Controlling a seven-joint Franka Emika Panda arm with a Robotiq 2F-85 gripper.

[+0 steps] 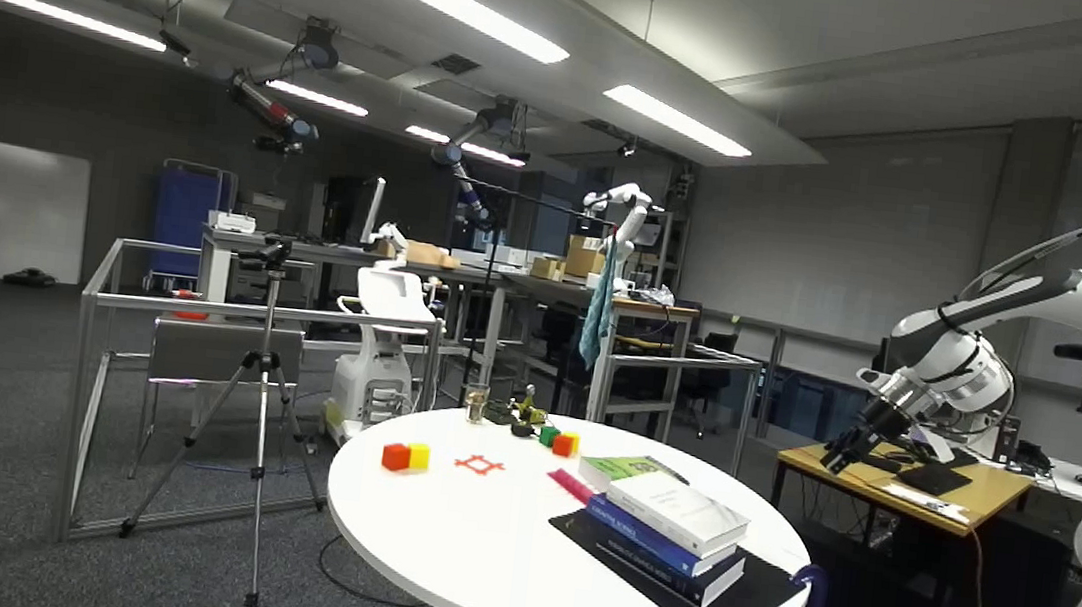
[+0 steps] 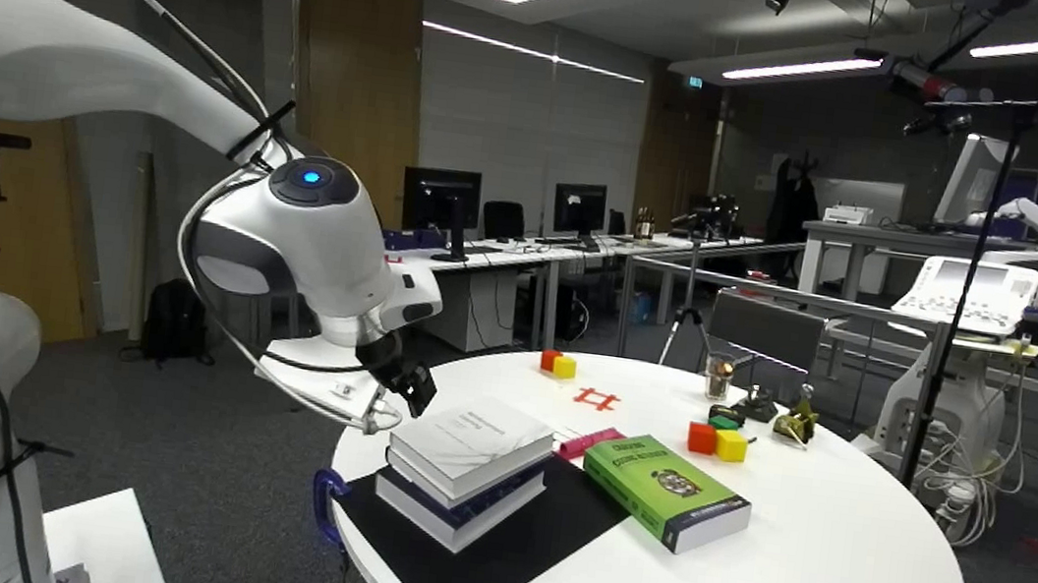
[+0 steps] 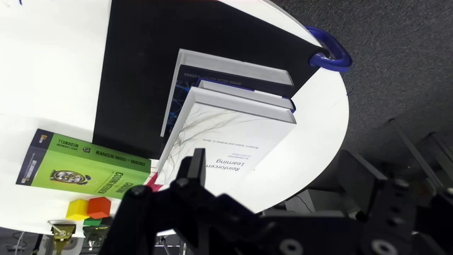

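In an exterior view: arm (image 1: 966, 373) at 3 o'clock. The claw (image 1: 836, 459) hangs in the air, tipped down toward 7. The white book (image 1: 677, 511) is at the claw's 8 o'clock, apart from it, lying flat on the blue book (image 1: 639, 533), that on the dark book (image 1: 649, 568), that on the mat (image 1: 757, 594). The green book (image 1: 624, 468) at white book's 10, pink strip (image 1: 570, 485) at its 9. Round white desk (image 1: 474, 558) carries the lot: red block (image 1: 395, 457) and yellow block (image 1: 418, 456) side by side at its 10, red frame (image 1: 480, 464) and glass (image 1: 476, 403) at 11, block cluster (image 1: 565, 444) at 12. Blue clamps (image 1: 818, 604) at 4 and 5.

In an exterior view: arm at 9 o'clock. Claw near white book's 10 o'clock corner, higher than its cover; gap hard to read at this angle. Green book at white book's 3, lying flat. Block cluster at green book's 1: red, yellow, green.

Wrist view: claw at 6 o'clock, its fingers (image 3: 196, 166) spread well apart; one hides part of white book's cover, the other stands toward 4. White book mid-frame, lettering upside down, "Learning" legible. Blue book and dark book jut out at its 12. Green book at its 9, spine showing; a clamp at its 2, over the mat's corner.
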